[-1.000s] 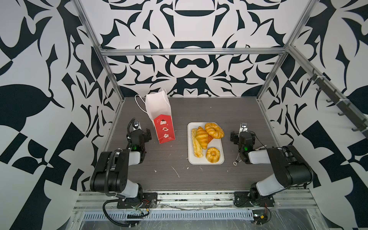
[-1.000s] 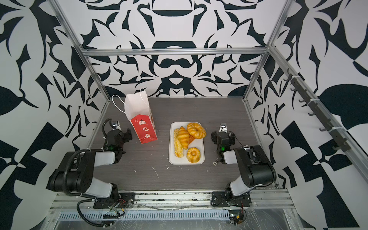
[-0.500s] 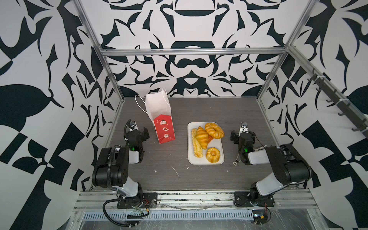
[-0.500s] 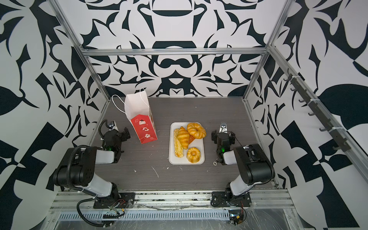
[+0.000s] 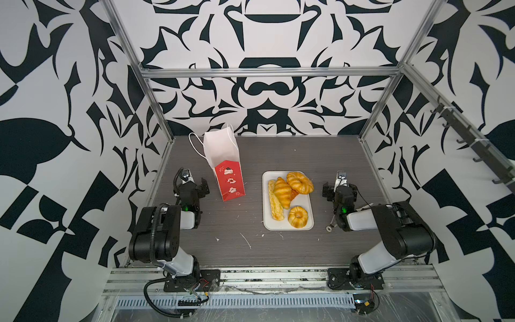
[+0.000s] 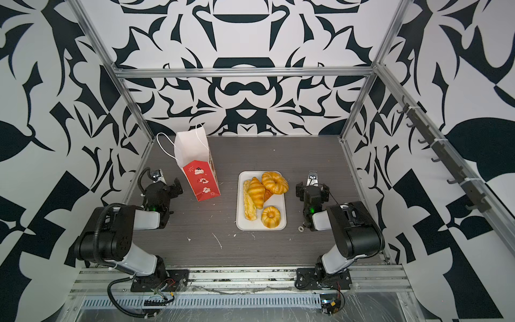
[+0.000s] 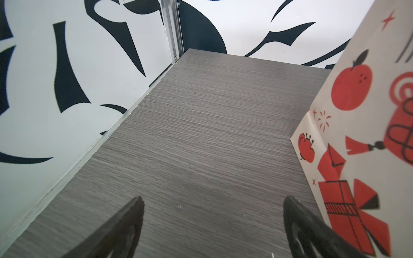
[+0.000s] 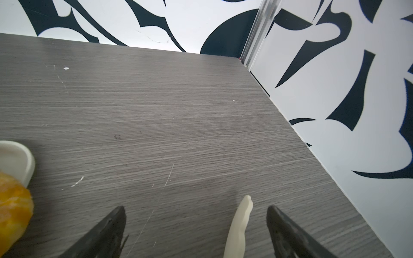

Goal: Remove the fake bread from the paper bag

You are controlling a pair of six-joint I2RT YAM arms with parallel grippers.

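**A:** so where's the fake bread [image 5: 281, 192] at?

**B:** piled on the white tray [image 5: 267, 225], mid-counter [image 5: 278, 251]. The paper bag [image 5: 229, 182] stands upright, well apart on its left. Left jaws are spread wide just beside the bag. Right jaws are spread too, right of the tray. Both are gripping nothing.

In both top views, a croissant [image 5: 282, 192] is covering most of a darker pastry piece [image 5: 293, 195] on the tray [image 5: 305, 199]. In the left wrist view, the picture's edge is cutting off the paper bag [image 7: 362, 134], and its nearest prints are blurring. In the right wrist view, the edge is cropping the tray's corner and a blurred orange bread piece [image 8: 11, 207]. At the near right, a ring-like object [image 5: 329, 229] is showing too small to identify.
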